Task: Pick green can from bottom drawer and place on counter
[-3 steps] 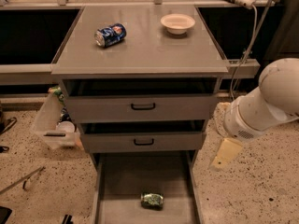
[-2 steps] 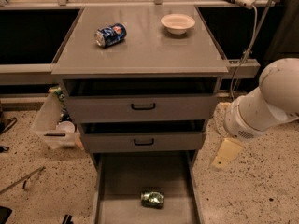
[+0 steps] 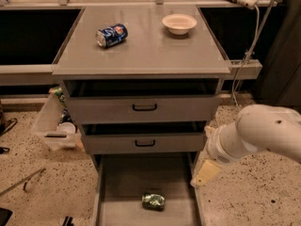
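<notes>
One green can (image 3: pixel 153 201) lies in the bottom drawer (image 3: pixel 123 185); end effector (image 3: pixel 205 174) near its right rim, opening unclear.

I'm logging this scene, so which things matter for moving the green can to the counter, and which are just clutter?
For the job: green can, in the bottom drawer; counter; gripper, at that drawer's right edge.
Lying about: blue can and white bowl on the counter; plastic bin on the floor.

counter (image 3: pixel 155 55) bearing blue can (image 3: pixel 112 35), white bowl (image 3: pixel 179 23)
</notes>
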Action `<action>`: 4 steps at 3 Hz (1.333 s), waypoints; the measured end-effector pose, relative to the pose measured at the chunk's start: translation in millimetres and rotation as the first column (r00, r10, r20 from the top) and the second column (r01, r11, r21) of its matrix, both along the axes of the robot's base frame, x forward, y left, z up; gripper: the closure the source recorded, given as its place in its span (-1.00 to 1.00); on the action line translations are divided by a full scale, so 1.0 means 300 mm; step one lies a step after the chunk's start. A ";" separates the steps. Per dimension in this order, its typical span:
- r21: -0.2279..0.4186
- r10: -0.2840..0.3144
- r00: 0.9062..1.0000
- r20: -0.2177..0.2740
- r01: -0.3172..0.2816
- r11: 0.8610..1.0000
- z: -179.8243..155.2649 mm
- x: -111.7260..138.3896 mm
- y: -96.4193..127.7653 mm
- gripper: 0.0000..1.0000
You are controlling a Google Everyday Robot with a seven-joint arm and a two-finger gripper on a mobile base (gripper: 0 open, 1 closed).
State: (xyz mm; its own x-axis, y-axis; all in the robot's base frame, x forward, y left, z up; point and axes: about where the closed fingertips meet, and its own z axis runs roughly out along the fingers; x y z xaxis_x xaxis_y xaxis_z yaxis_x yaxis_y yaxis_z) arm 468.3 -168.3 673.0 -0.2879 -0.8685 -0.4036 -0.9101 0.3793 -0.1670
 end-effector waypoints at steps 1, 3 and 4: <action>0.031 -0.025 0.999 -0.044 0.026 0.999 -0.294 0.010 0.069 -1.00; 0.128 -0.096 0.980 -0.175 0.120 0.985 -0.779 0.044 0.160 -1.00; 0.128 -0.096 0.980 -0.175 0.119 0.985 -0.779 0.044 0.160 -1.00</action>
